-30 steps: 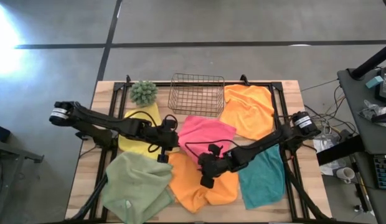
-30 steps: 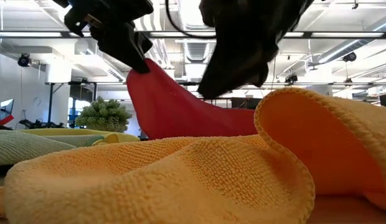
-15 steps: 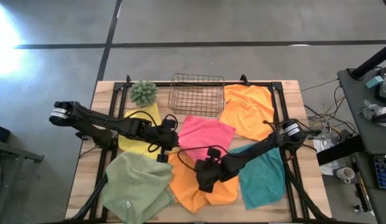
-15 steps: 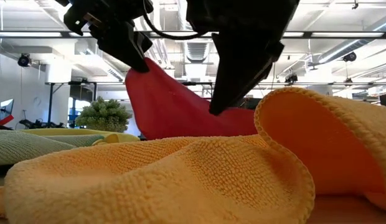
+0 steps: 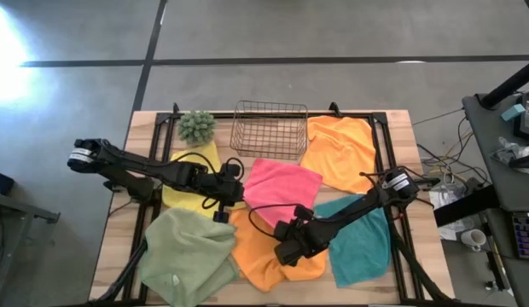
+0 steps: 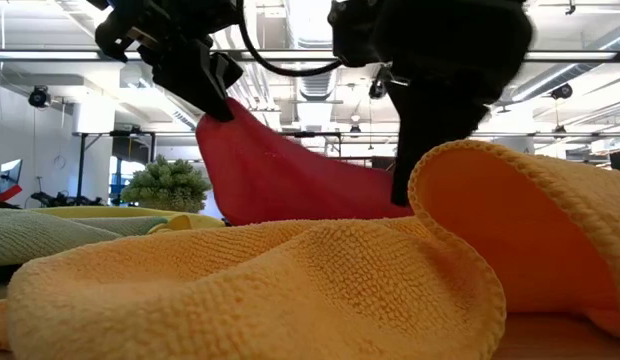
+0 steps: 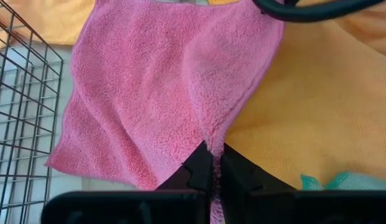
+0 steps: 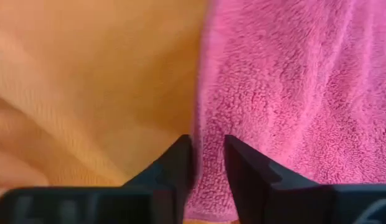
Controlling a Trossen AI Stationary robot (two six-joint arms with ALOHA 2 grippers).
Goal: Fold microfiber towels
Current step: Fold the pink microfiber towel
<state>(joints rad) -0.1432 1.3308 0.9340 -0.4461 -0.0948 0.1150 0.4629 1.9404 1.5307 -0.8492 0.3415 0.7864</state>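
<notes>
A: What is seen in the high view?

B: Six towels are spread on the wooden table point(image 5: 119, 217). The pink towel point(image 5: 286, 181) lies at the centre of the frame, below the wire basket point(image 5: 269, 128). An orange towel point(image 5: 340, 149) is seen at upper right, a second orange towel point(image 5: 258, 251) at lower centre, the teal towel point(image 5: 363, 243) at lower right, the sage green towel point(image 5: 186, 251) at lower left and the yellow towel point(image 5: 189, 175) left of centre, under the spiky plant point(image 5: 197, 125). The left gripper point(image 5: 233, 194) is placed at the pink towel's left corner; the right gripper point(image 5: 288, 246) is placed at its lower edge, over the second orange towel.

A: And the low view?

B: The pink towel point(image 6: 280, 175) is shown lifted into a peak at upper left, pinched by the left gripper point(image 6: 212, 100). The foreground is filled by orange cloth point(image 6: 290, 290).

A: The left wrist view?

B: The fingers point(image 7: 202, 168) are pressed together on a pinched corner of the pink towel point(image 7: 155, 93) — the basket wires point(image 7: 18, 106) are seen at the left edge.

A: The right wrist view?

B: The fingers point(image 8: 246, 171) are held slightly apart, astride the pink towel's edge point(image 8: 205, 168) — pink cloth is seen between them, though a firm grip cannot be confirmed.
</notes>
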